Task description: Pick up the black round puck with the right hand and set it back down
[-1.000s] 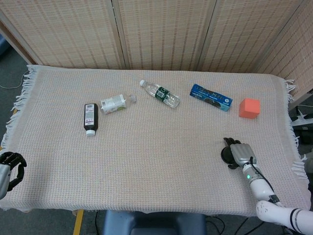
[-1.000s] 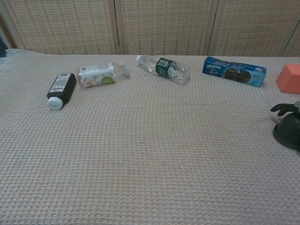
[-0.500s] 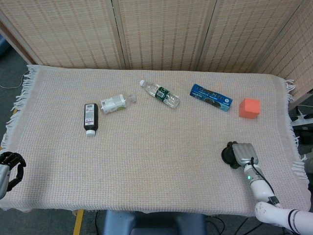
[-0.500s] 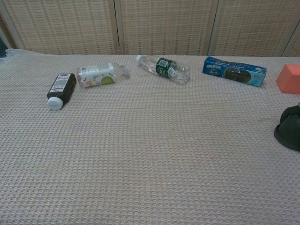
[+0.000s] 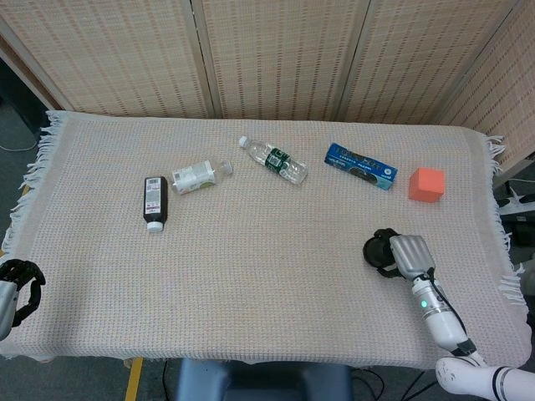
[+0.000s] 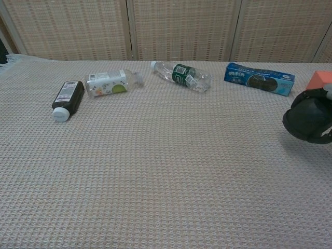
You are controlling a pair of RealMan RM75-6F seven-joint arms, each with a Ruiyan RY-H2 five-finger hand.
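The black round puck point(image 5: 378, 251) point(image 6: 308, 118) is at the right side of the table, lifted off the cloth and tilted, as the chest view shows. My right hand point(image 5: 407, 254) grips it from the right, its fingers wrapped around the rim. In the chest view only a bit of that hand point(image 6: 328, 92) shows at the frame's right edge. My left hand point(image 5: 18, 284) hangs with curled fingers off the table's front left edge, holding nothing.
A dark bottle point(image 5: 155, 201), a small white bottle point(image 5: 197, 176) and a clear water bottle point(image 5: 273, 159) lie at the back left and centre. A blue biscuit box point(image 5: 360, 165) and an orange cube point(image 5: 426, 184) lie behind the puck.
My right hand has closed on the puck, raised it off the cloth and carried it a little left and away from me. The left hand has not moved.
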